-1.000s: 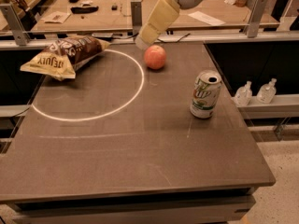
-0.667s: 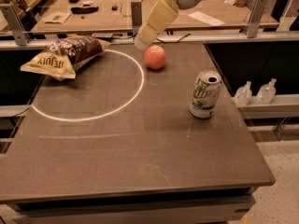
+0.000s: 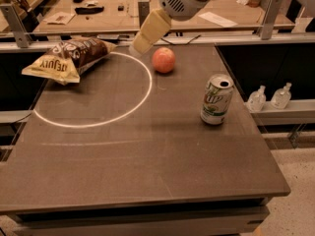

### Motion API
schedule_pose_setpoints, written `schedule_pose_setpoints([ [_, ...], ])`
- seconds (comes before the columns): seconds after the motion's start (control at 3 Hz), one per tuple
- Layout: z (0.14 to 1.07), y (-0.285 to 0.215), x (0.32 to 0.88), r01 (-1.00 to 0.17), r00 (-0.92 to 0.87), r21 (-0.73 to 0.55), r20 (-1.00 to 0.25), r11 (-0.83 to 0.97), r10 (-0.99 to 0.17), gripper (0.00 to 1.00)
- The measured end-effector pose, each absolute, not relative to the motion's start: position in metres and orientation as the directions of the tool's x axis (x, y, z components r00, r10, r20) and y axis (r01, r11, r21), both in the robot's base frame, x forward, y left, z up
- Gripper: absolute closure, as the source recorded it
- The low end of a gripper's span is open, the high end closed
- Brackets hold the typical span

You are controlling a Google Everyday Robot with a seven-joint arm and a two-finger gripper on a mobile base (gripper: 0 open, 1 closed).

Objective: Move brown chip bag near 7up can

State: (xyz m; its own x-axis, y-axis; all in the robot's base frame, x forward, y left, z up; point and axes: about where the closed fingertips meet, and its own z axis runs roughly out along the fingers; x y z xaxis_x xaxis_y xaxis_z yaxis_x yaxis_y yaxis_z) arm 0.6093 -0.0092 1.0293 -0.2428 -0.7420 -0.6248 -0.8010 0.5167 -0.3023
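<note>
At upper left, the crinkly dark-brown chip bag [image 3: 74, 57] lies well apart from the white-and-green 7up can [image 3: 216, 100] — ungrasped, so the whole move is left. The cream claw [image 3: 139, 44] hovers top centre; apart or together, I cannot tell.

The gripper [image 3: 139, 42] has shifted slightly left and lower, now over the tabletop's [image 3: 147, 171] far edge, between bag [image 3: 74, 58] and apple [image 3: 164, 60].

The brown bag [image 3: 69, 58] is laid flat at far left. The green-white can [image 3: 216, 100] is stood upright well to its right. The gripper [image 3: 135, 47] is held between them, farther back.
</note>
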Motion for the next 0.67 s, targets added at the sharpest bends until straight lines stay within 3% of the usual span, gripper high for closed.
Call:
schedule_pose_setpoints([
  [0.67,1.039,0.036,0.658,-0.724,-0.074,-0.466,-0.681,0.509,-0.728,0.00],
])
